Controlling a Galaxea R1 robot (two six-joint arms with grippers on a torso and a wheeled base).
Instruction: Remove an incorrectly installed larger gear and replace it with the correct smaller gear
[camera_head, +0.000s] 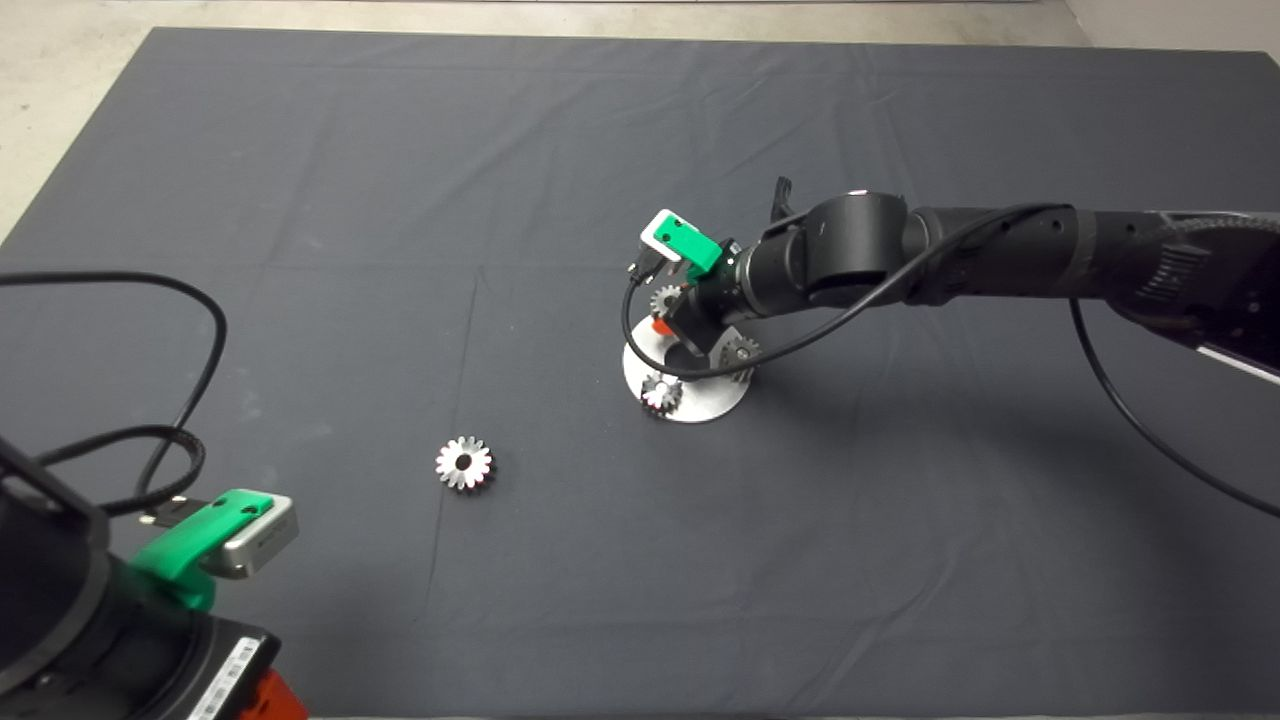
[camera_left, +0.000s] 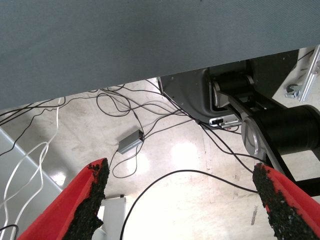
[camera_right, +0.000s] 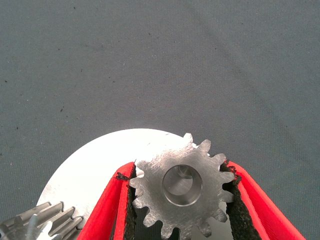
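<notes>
At the near left corner of the dark fabric mat (camera_head: 400, 200), the left green gripper with its two red fingers (camera_left: 182, 200) sat parked and idle, its fingers spread wide with nothing between them. Its wrist camera looked past the mat's edge to a pale floor strewn with cables. A white label with printed lines showed on the black housing beside it, but nothing on it could be read.

A little farther out, the larger gear (camera_head: 464, 463), a bright silver flat spur gear with long pointed teeth and a dark centre hole, lay flat and alone on the mat, well apart from the base. It seemed to have been put there to keep it clear of the assembly.

Farther still, the right green gripper (camera_right: 182, 210) was over the round bright metal base plate (camera_right: 95, 165). It was clenched on the smaller gear (camera_right: 181, 185), a thick grey steel spur gear with short teeth, its black pads (camera_right: 131, 210) pressing the teeth on opposite sides. Gripped that way, the gear's face stayed level and its bore open. A pale post end showed through the bore, so it looked lined up over a pin, though whether it had seated could not be told. Two other small grey gears (camera_head: 661, 390) sat on the plate nearby, probably its meshing partners. No brand or writing appeared on the gears or plate.
</notes>
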